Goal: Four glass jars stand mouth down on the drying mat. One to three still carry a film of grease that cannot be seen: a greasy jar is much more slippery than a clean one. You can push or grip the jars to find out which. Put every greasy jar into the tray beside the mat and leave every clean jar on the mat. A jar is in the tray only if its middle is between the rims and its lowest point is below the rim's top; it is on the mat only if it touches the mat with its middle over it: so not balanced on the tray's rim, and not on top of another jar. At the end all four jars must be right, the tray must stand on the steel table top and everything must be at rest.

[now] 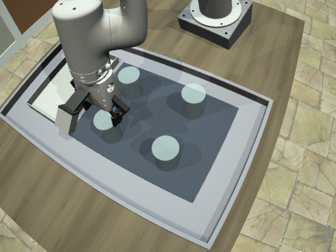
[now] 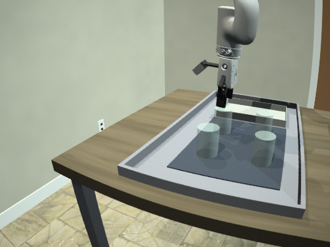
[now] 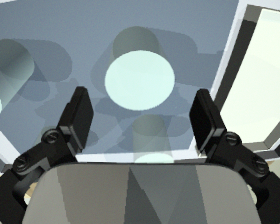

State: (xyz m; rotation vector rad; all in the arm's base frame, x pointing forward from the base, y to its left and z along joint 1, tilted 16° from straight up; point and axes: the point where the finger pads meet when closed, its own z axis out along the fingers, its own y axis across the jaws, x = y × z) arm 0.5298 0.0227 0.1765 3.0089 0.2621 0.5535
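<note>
Four clear glass jars stand mouth down on the dark drying mat (image 1: 204,159) (image 2: 228,171) (image 3: 63,28). My gripper (image 1: 105,113) (image 2: 221,102) (image 3: 142,100) is open and empty, pointing down just above the jar nearest the tray (image 1: 102,122) (image 2: 224,118) (image 3: 139,80). Its fingers stand to either side of that jar's top without touching it. The other jars are the back one by the tray (image 1: 128,75) (image 2: 264,117), the far right one (image 1: 193,94) (image 2: 264,143) and the front one (image 1: 165,148) (image 2: 208,137). The white tray (image 1: 44,100) (image 2: 244,107) (image 3: 265,78) beside the mat holds no jar.
The mat and tray lie on the rimmed steel table top (image 1: 126,184) (image 2: 173,162), which is set on a wooden table. The arm's base (image 1: 217,14) stands at the back right. A wrist camera box (image 1: 65,119) juts out beside the gripper, over the tray's edge.
</note>
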